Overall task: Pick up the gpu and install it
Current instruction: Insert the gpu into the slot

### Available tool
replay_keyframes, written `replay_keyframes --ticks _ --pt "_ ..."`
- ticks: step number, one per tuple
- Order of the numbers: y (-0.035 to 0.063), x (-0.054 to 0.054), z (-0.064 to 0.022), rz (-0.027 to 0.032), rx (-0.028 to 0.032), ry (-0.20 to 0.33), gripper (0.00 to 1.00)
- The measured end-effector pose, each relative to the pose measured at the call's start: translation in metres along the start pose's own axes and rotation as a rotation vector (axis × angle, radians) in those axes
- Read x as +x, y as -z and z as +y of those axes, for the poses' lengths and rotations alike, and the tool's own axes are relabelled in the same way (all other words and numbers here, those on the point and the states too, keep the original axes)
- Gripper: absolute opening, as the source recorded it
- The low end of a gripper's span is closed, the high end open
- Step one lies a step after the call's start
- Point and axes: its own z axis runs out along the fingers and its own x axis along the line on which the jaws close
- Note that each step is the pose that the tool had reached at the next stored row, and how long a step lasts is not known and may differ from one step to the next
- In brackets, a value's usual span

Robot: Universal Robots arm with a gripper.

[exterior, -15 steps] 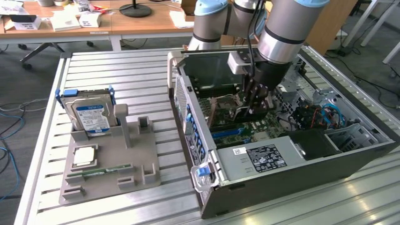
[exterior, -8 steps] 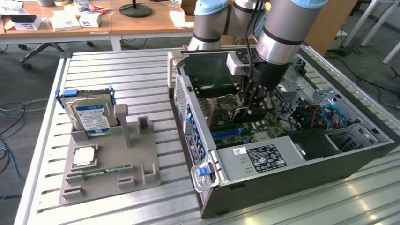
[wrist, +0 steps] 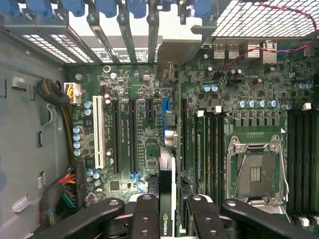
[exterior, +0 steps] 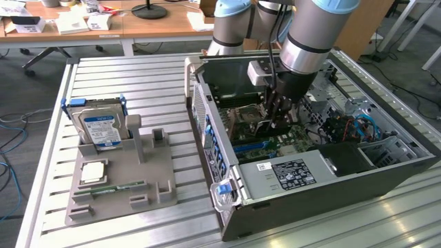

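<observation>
Pickup done: gripper [exterior: 278, 114] jaws clamped on the gpu [wrist: 167, 164], held edge-on just above the motherboard [wrist: 124, 84], in line with its slots; can't tell if it's touching one, so I'd call seating the part left.

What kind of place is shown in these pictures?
Probably a robotics lab or test workshop: an open computer case lies on a slotted metal table, a robot arm reaches into it, and office desks stand behind.
</observation>
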Motion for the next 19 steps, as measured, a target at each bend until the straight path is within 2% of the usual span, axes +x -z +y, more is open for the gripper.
replay_keyframes --ticks 5,14,19 --pt "-0.0021 0.0001 0.0002 0.0004 -0.0001 0.000 0.27" --pt "-0.0027 0.0004 0.0073 -0.0001 0.0000 0.000 0.27" --pt "-0.0026 0.0009 0.0078 0.0001 0.0000 0.000 0.27"
